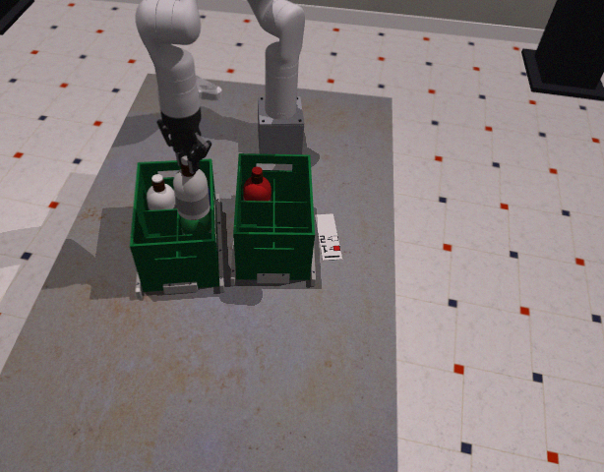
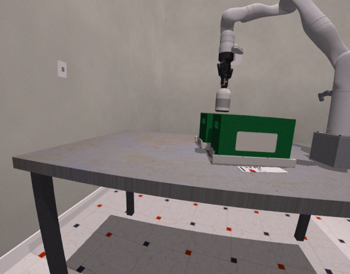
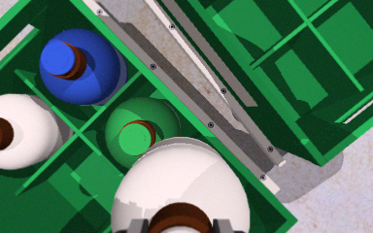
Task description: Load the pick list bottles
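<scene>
My gripper (image 1: 189, 161) (image 2: 224, 84) (image 3: 180, 227) is shut on the neck of a white bottle (image 1: 191, 190) (image 2: 222, 99) (image 3: 181, 175), upright above the left crate (image 1: 179, 268) (image 3: 145, 71). Another white bottle (image 1: 160, 197) (image 3: 20, 131), a blue bottle (image 3: 96, 73) and a green bottle (image 3: 164, 118) stand in that crate. A red bottle (image 1: 257, 191) stands in the back left compartment of the right crate (image 1: 274, 259) (image 2: 257, 125). The pick list (image 1: 327, 223) (image 2: 275, 170) reads red 1, then white 2. The held bottle hides part of the left crate.
The right crate's other compartments look empty. Pale corner guides (image 1: 220, 284) (image 2: 251, 160) surround the crate bases, with a narrow gap between the crates. The robot base (image 1: 280, 134) (image 2: 334, 150) stands behind the right crate.
</scene>
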Action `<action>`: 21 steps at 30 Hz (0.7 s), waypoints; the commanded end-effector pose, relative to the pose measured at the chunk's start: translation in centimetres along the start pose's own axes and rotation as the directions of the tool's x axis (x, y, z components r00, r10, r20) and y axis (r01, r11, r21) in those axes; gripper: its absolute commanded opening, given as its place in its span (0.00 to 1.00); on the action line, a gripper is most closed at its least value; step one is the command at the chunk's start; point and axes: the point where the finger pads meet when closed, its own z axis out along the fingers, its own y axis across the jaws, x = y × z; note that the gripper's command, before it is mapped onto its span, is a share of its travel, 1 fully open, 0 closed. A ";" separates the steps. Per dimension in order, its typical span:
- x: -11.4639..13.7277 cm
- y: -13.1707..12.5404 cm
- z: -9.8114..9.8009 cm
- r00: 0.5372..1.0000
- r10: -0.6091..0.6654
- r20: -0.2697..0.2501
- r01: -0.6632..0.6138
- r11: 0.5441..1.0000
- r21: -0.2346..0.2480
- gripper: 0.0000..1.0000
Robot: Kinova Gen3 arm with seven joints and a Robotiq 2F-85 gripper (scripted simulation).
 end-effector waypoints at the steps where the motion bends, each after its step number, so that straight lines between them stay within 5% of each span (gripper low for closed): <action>1: 0.4 0.2 -0.1 1.000 0.000 0.002 0.000 1.000 -0.001 0.10; 21: 3.7 1.6 -0.1 1.000 0.000 0.002 0.000 1.000 -0.001 0.10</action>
